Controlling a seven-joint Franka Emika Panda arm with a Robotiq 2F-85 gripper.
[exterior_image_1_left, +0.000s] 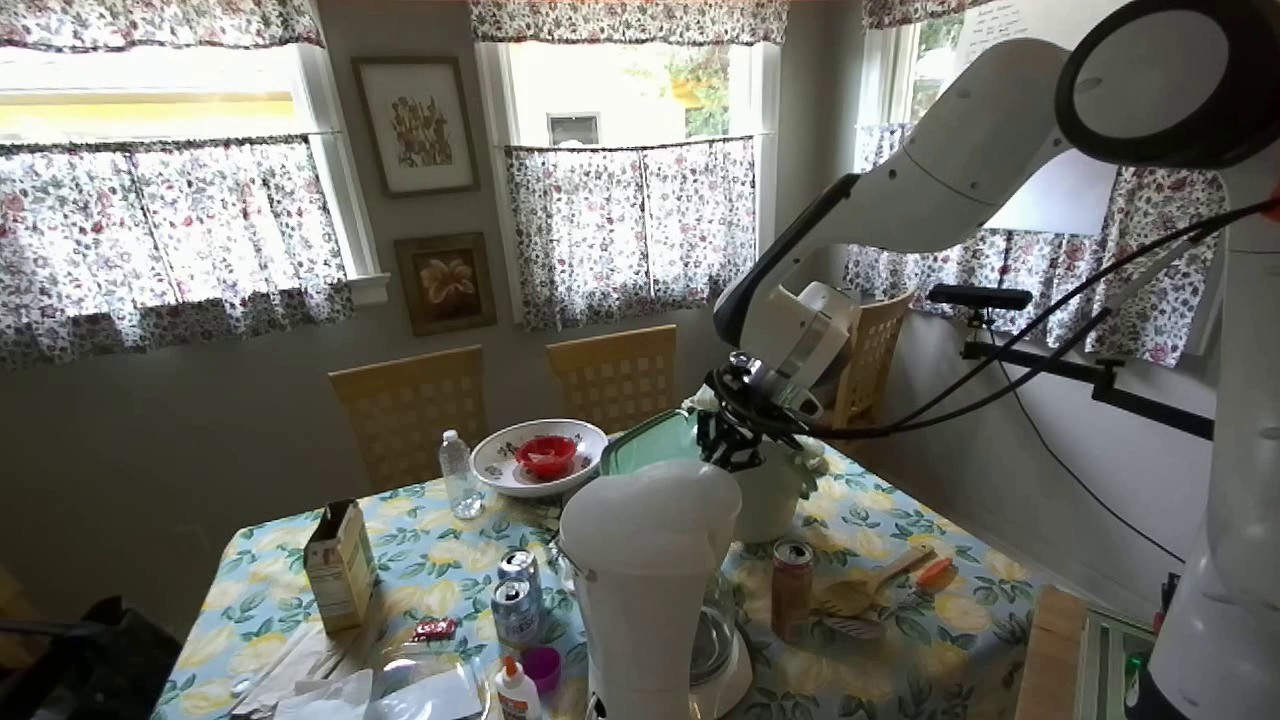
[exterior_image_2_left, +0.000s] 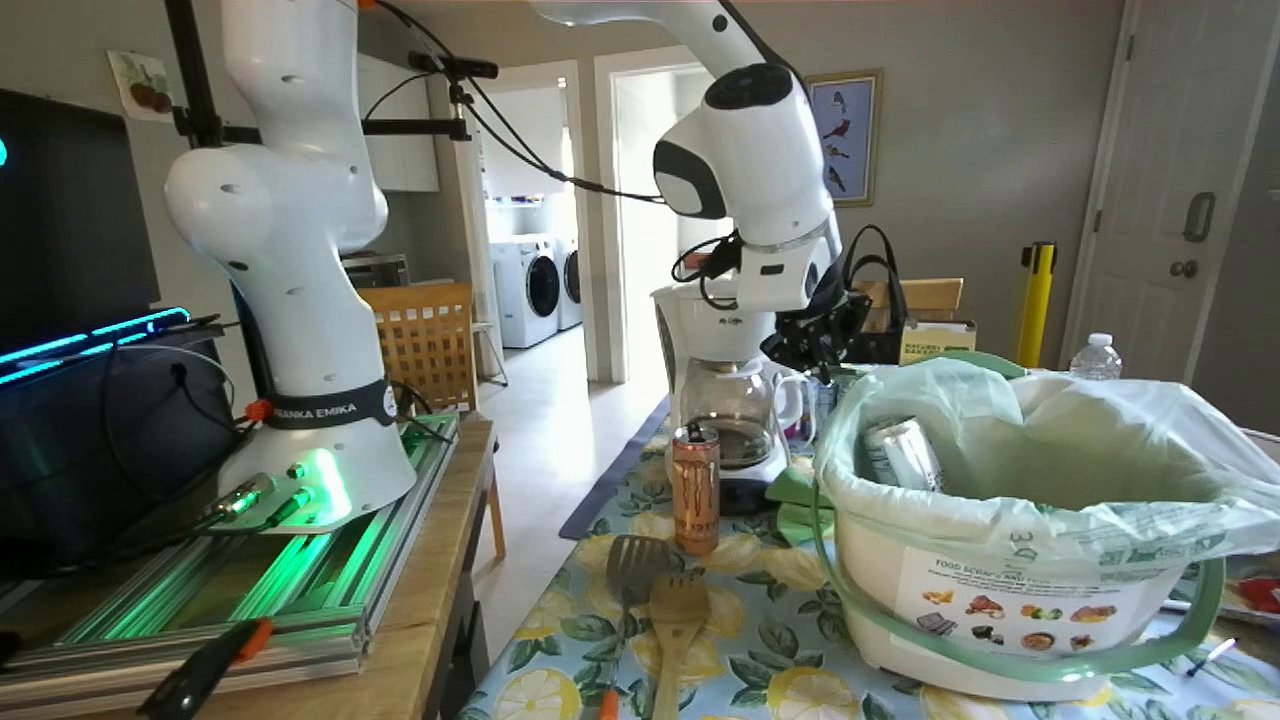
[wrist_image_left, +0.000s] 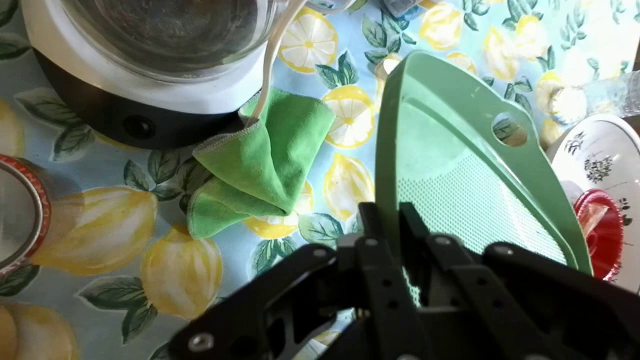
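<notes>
Pincer pinches the edge of the green panel (dotted across its middle), right of centre in the wrist view; the cloth lies left of centre on the surface.

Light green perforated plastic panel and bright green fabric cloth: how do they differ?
The light green perforated plastic panel looks rigid, with a raised rim; the bright green fabric cloth looks limp and folded. The panel is pinched at its rim by the black two-fingered gripper; the cloth lies free of it on the lemon-print tablecloth. The panel has a rounded cutout near its edge; the cloth has a stitched hem. Both are green.
</notes>
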